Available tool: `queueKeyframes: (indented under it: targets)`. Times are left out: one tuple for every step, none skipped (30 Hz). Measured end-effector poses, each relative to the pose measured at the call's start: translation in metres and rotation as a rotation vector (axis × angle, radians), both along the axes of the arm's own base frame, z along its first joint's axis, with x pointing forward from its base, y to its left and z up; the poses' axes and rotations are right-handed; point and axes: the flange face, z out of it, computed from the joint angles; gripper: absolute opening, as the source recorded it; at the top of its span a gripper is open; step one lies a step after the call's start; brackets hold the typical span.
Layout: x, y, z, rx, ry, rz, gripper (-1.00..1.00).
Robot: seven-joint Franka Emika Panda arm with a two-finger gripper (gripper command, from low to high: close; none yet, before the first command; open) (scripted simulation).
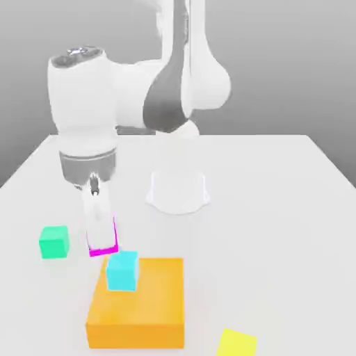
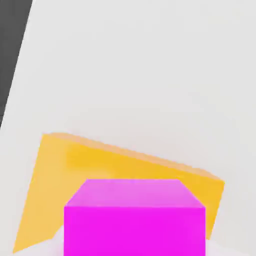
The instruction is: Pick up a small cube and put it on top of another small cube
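The small magenta cube [image 1: 104, 250] is up in the air, above the level of the orange block, on the exterior view's left. My gripper [image 1: 101, 240] comes straight down onto it, and its white fingers [image 1: 97, 219] cover most of the cube and are shut on it. In the hand view the magenta cube [image 2: 134, 220] looms close, with the orange block [image 2: 55, 175] behind it. A small cyan cube [image 1: 122, 270] rests on the orange block [image 1: 139, 306], touching distance from the held cube.
A small green cube [image 1: 54, 241] lies on the table at the exterior view's left. A yellow cube [image 1: 237, 343] sits at the front edge on the right. The arm's white base [image 1: 178, 191] stands mid-table behind.
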Motion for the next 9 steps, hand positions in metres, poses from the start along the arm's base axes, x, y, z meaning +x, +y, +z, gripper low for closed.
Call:
queueKeyframes:
  targets:
    - [-0.001,0.003,-0.004,-0.004,0.002,0.021,-1.0]
    - [-0.001,0.004,-0.013,-0.006,0.002,0.031,-1.0]
    - [-0.001,0.005,-0.023,-0.007,0.003,0.036,-1.0]
    - [-0.002,0.005,-0.035,-0.008,0.003,0.039,-1.0]
    - [-0.002,0.006,-0.047,-0.007,0.004,0.041,-1.0]
    - [-0.003,0.007,-0.054,-0.007,0.003,0.042,1.0]
    - [-0.003,0.007,-0.054,-0.007,0.003,0.042,1.0]
    - [-0.003,0.007,-0.054,-0.007,0.003,0.042,1.0]
    - [-0.003,0.007,-0.054,-0.007,0.003,0.042,1.0]
